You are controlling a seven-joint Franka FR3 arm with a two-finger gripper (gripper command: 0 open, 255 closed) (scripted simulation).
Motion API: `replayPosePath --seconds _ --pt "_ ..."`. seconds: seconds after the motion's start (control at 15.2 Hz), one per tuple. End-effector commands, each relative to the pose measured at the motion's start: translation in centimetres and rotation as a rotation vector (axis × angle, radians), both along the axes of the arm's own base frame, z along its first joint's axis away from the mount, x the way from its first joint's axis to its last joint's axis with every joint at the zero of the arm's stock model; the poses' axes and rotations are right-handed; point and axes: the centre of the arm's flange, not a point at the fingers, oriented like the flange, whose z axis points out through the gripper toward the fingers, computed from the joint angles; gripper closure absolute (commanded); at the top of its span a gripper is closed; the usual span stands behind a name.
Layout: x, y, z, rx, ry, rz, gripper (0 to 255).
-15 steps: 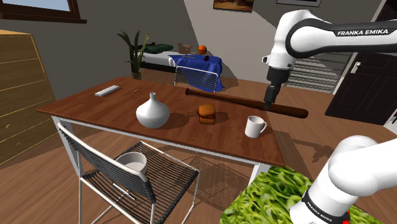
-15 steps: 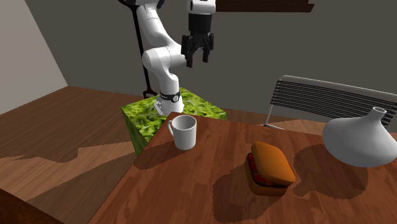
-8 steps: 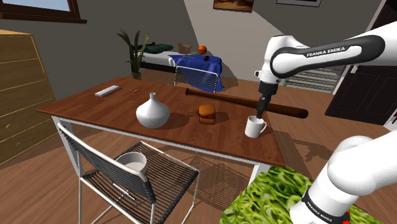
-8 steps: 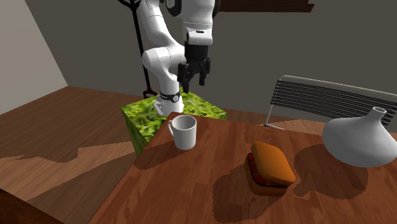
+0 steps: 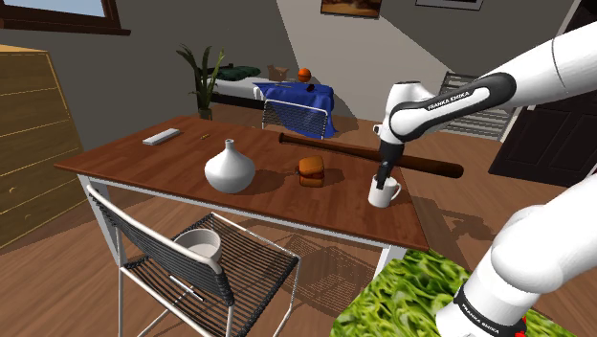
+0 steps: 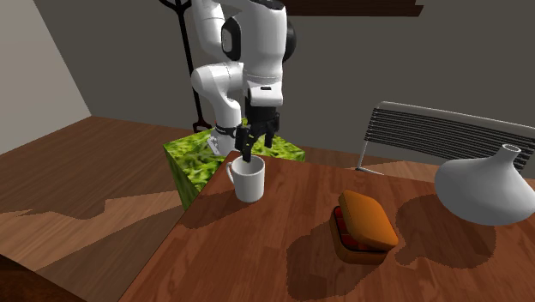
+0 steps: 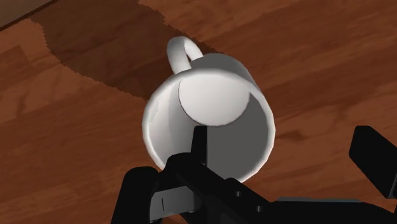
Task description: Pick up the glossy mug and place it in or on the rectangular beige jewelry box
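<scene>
A glossy white mug [image 5: 385, 191] [image 6: 249, 179] [image 7: 210, 114] stands upright near the table edge closest to the stand. My black gripper [image 5: 385, 178] [image 6: 255, 151] [image 7: 286, 149] is open and has come down onto the mug's rim. One finger [image 7: 200, 145] reaches inside the cup, while the other finger [image 7: 373, 153] hangs outside its wall, opposite the handle. Neither finger presses on the mug. The jewelry box [image 5: 310, 171] [image 6: 365, 225] is a small orange-brown rectangular case with a red lining showing at its seam, lying a short way from the mug toward the table's middle.
A white vase [image 5: 230, 168] [image 6: 484, 184] stands beyond the box. A long brown bat [image 5: 373, 156] lies behind the mug, and a grey remote [image 5: 161, 137] sits at the far corner. A wire chair [image 5: 206, 273] holding a bowl [image 5: 201, 247] stands at the table's front. My leafy green stand [image 6: 201, 163] is beside the table.
The arm has lowered the open gripper from well above the table down to the mug's rim. The mug and box have not moved.
</scene>
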Motion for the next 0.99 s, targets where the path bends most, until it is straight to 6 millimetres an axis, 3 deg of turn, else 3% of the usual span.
replayPosePath --seconds 0.0,0.33,0.86,0.92 --pt "0.3 -0.3 -1.1 -0.001 -0.001 0.002 0" --pt "0.2 -0.5 -4.0 -0.001 -0.001 0.002 0" --pt "0.2 -0.5 -4.0 -0.001 -0.001 0.002 0" --pt "0.2 -0.5 -4.0 -0.001 -0.001 0.002 255"
